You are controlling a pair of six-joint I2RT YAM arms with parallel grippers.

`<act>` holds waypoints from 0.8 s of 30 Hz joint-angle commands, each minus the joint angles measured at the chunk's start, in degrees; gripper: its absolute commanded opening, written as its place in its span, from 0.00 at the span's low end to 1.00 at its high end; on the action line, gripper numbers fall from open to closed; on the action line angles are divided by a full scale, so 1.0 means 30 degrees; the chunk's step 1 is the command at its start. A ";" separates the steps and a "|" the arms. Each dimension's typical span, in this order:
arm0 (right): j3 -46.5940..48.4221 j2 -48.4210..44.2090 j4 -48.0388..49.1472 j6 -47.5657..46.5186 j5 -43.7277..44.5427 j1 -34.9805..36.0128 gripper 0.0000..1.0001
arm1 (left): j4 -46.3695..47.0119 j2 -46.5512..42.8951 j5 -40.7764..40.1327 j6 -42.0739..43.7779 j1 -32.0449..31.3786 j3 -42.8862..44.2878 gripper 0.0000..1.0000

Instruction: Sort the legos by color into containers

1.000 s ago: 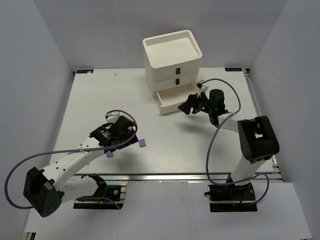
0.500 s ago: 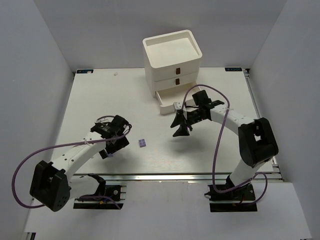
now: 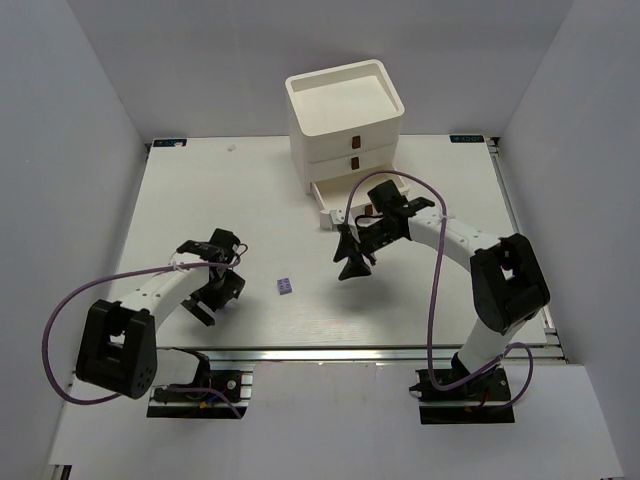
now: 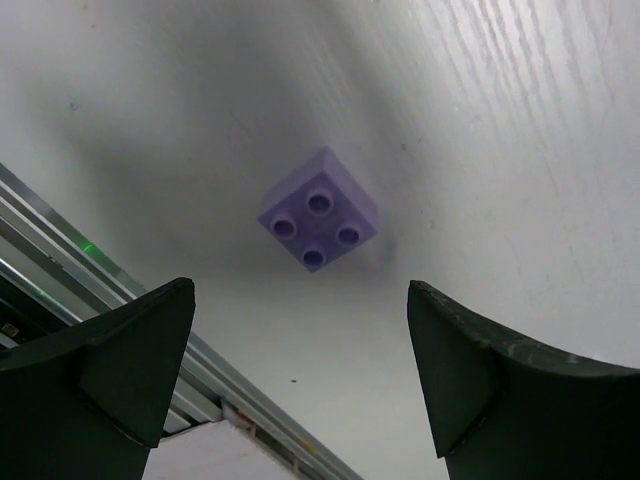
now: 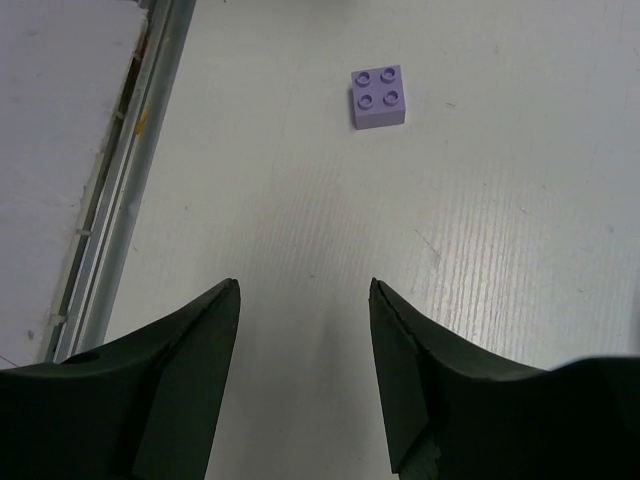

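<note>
The right arm has swung out from the open bottom drawer of the white chest to mid-table, while the left arm has drawn back toward its base. The right gripper, jaws apart and empty, hangs short of a light purple lego lying studs-up on the table. The left gripper, jaws wide and empty, hovers over a purple brick, possibly a second one. The right arm's best approach looks to be centring the fingers on flat sides before closing.
</note>
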 commanded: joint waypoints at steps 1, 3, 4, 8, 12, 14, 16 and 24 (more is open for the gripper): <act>0.0629 -0.0269 0.0157 0.0973 0.0542 0.0072 0.60 | 0.0857 0.0403 -0.0166 -0.0315 0.0790 0.0694 0.95; 0.0396 -0.0416 0.0361 0.1090 0.0630 -0.0015 0.61 | 0.1179 0.1016 -0.0049 -0.0167 0.1142 0.0694 0.93; 0.0336 -0.0620 0.0363 0.1062 0.0659 0.0014 0.61 | 0.1240 0.1252 0.0068 -0.0050 0.1434 0.0607 0.91; 0.0043 -0.1031 0.0830 0.1295 0.1039 -0.0045 0.61 | 0.1591 0.2045 0.0741 0.0243 0.1905 0.0519 0.77; 0.0101 -0.1119 0.0890 0.1413 0.1449 -0.0132 0.61 | 0.2295 0.1753 0.1094 0.0507 0.2257 0.0196 0.60; 0.0131 -0.1207 0.0919 0.1442 0.1566 -0.0191 0.61 | 0.2440 0.1577 0.1123 0.0683 0.2462 0.0225 0.54; 0.0131 -0.1382 0.0919 0.1501 0.1626 -0.0191 0.60 | 0.2499 0.1431 0.1240 0.0974 0.2665 0.0283 0.41; -0.2122 -0.3549 0.6908 0.8078 0.4317 -0.0689 0.28 | 0.4927 0.0348 0.3491 0.6999 0.2081 0.2946 0.00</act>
